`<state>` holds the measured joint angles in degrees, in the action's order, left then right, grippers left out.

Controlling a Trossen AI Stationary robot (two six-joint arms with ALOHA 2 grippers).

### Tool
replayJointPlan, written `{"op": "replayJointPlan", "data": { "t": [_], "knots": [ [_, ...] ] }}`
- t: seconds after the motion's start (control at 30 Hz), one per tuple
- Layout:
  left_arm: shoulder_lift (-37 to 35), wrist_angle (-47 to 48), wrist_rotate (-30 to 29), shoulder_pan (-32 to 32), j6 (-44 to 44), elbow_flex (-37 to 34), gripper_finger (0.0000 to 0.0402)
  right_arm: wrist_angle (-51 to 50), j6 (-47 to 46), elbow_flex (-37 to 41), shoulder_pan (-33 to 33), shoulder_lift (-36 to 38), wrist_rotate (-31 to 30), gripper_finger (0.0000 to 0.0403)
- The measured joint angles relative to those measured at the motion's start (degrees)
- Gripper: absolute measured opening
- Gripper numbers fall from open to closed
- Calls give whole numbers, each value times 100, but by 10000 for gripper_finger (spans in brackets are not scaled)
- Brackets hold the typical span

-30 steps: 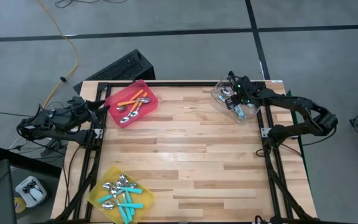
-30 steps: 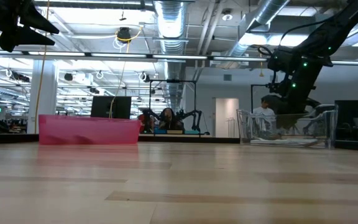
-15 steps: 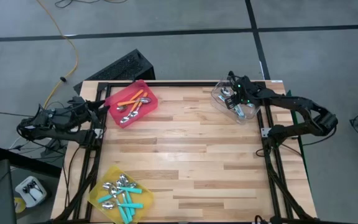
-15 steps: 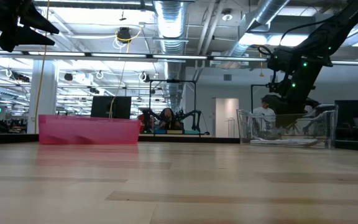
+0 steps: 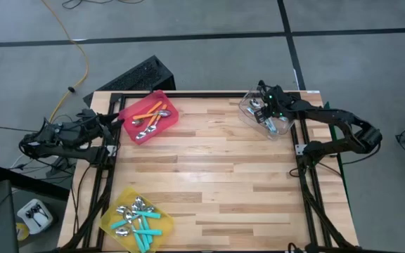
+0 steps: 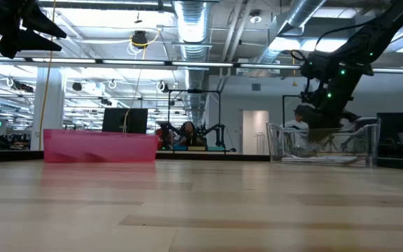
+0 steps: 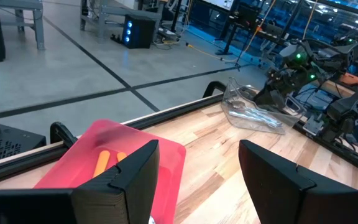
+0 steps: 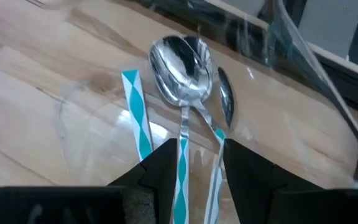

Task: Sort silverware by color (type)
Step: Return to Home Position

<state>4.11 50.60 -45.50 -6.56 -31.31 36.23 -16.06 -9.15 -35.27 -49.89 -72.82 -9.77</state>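
Note:
A clear bin stands at the table's far right corner, and several spoons with metal bowls and light blue striped handles lie on its floor. My right gripper reaches down into this bin, open, its fingers on either side of two of those handles. Orange-handled spoons lie in a red bin at the far left. Teal-handled spoons fill a yellow bin at the near left. My left gripper waits open by the table's left edge, beside the red bin. My right gripper comes slanting down from the table's right side, its fingers along two striped spoon handles that run between them. The spoons' bowls rest on the bin's floor. Whether the fingers touch the handles, I cannot tell.
The wooden table top lies bare between the three bins. A dark metal frame runs along the table's edges. A black case sits on the floor beyond the far left corner.

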Motion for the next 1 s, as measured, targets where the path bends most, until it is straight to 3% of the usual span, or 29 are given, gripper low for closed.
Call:
{"op": "replayJointPlan", "data": {
  "t": [0.23,0.5,0.77,1.0],
  "knots": [
    [-1,0,0,2,0,0,205,734,50,0,62,1,1140,154],
    [0,1,0,-1,0,0,205,1713,-303,0,572,1,1923,154],
    [-1,0,0,2,0,-1,205,2368,-342,0,868,3,2027,154],
    [-1,0,2,2,0,-1,205,3312,-1539,0,996,17,2089,154]
  ]
}}
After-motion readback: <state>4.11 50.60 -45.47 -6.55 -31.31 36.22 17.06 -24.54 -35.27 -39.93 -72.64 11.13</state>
